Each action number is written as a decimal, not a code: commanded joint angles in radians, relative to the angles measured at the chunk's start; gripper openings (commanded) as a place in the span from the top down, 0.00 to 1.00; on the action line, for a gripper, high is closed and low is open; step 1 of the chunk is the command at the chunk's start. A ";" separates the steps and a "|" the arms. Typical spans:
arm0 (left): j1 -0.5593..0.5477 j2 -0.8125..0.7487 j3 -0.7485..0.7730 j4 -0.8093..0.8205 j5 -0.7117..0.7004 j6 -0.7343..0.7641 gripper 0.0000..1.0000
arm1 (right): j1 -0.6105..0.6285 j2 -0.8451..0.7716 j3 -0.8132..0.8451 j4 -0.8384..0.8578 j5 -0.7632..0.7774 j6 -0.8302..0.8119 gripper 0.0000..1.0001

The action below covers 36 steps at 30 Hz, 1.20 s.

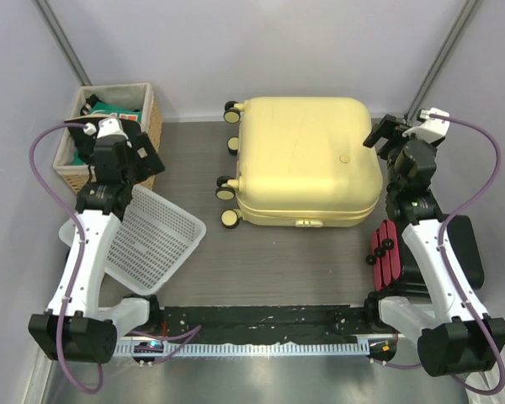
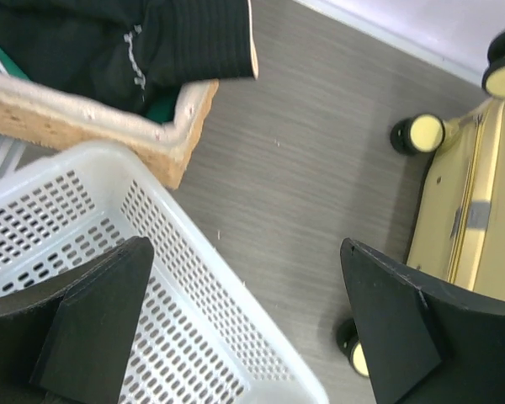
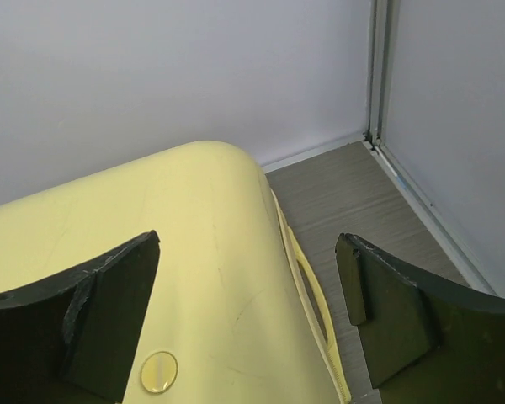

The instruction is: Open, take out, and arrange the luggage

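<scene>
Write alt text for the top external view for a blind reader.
A closed pale-yellow suitcase lies flat mid-table, wheels pointing left, between the left arm and right arm. A wicker basket and a white perforated tray sit left; a black case sits right.

A pale-yellow hard-shell suitcase lies flat and closed at the tabletop's far middle, caster wheels pointing left.

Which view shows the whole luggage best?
Top external: the luggage lies there whole, closed, edge to edge. Left wrist catches only its wheeled side; right wrist only one rounded corner of its top shell.
</scene>
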 commanded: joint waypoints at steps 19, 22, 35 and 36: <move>-0.026 -0.278 -0.141 0.115 0.780 0.120 0.00 | -0.002 -0.217 0.053 -0.678 -0.681 0.217 0.07; -0.078 -0.267 -0.136 0.121 0.815 0.166 0.00 | -0.001 -0.263 0.041 -0.746 -0.687 0.211 0.07; -0.197 -0.085 -0.137 0.282 0.717 0.362 0.00 | -0.001 -0.294 -0.033 -0.827 -0.522 0.168 0.07; -0.197 -0.062 -0.120 0.290 0.732 0.368 0.00 | -0.002 -0.280 -0.046 -0.810 -0.534 0.169 0.07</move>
